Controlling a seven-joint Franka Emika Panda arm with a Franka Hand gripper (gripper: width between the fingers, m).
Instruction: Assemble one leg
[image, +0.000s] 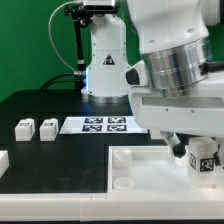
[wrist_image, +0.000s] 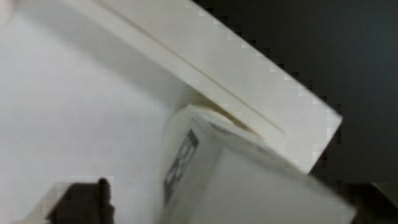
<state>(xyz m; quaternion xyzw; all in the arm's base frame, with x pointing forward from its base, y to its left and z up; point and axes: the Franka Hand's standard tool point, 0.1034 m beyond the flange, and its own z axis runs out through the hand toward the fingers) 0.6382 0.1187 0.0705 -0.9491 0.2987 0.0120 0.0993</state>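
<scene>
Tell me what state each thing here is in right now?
gripper: down over the tray; open or shut cannot be told.
leg: upright at the gripper, over the tray's corner at the exterior view's right.
tray: flat on the table.
two spare legs: loose on the table, untouched.
marker board: lying flat.

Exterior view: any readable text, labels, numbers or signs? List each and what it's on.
No readable words or numbers in either view.
Triangular warning sign on the white robot base: symbol too small to read.
Black-and-white tags on the marker board: patterns only, no text.
Tag on the leg at the gripper: pattern only.
Two loose legs: tags too small.
Wrist view: tag on the leg blurred, edge-on.
</scene>
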